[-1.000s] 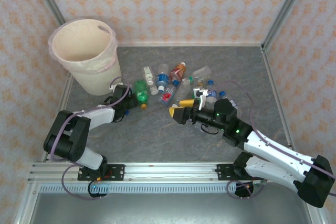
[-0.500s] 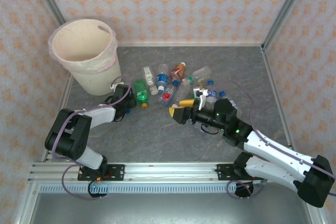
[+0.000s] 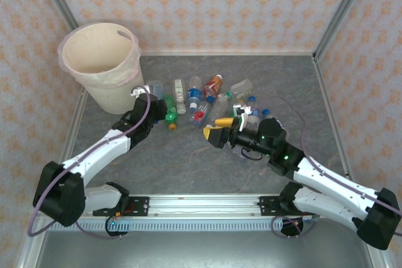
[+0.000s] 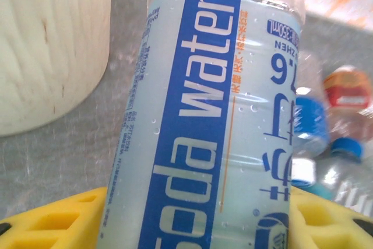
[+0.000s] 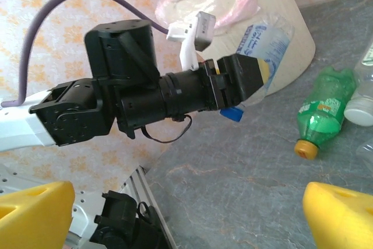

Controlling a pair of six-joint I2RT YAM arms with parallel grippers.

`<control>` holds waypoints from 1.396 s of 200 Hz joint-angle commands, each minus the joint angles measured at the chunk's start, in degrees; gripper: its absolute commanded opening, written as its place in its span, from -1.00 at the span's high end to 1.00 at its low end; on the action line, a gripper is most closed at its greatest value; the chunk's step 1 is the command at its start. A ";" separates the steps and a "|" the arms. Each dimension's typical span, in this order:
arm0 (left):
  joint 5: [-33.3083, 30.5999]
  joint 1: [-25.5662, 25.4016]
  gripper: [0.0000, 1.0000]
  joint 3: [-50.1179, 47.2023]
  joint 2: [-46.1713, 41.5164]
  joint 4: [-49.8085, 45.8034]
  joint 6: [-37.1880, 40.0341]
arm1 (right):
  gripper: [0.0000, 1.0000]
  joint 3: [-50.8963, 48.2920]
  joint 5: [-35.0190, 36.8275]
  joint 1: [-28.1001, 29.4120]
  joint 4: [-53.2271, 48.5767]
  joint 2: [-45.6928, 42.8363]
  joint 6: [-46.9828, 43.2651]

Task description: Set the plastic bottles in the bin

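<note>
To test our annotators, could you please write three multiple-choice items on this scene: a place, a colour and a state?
1. Where does the bin stand?
A. far left corner of the table
B. far right corner
C. near edge

2. Label colour of the soda water bottle in the left gripper?
A. red
B. green
C. blue

3. The right gripper is:
A. shut on a green bottle
B. open, empty
C. shut on a cap

Answers: A, the overhead view shows it far left. C, a blue band reads "soda water". B, its jaws stand wide apart with nothing between.
</note>
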 commanded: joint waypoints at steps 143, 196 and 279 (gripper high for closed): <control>-8.89 11.25 -0.05 32.62 -3.68 -19.40 5.74 | -0.99 1.59 3.21 0.42 0.44 -12.57 -1.62; -3.48 20.59 -0.05 41.50 5.66 -19.68 7.49 | -0.99 2.88 3.21 0.43 -0.38 -12.37 -1.75; 0.95 27.85 -0.11 49.97 19.04 -19.50 5.40 | -0.99 3.92 3.73 0.39 -2.65 -12.13 -1.59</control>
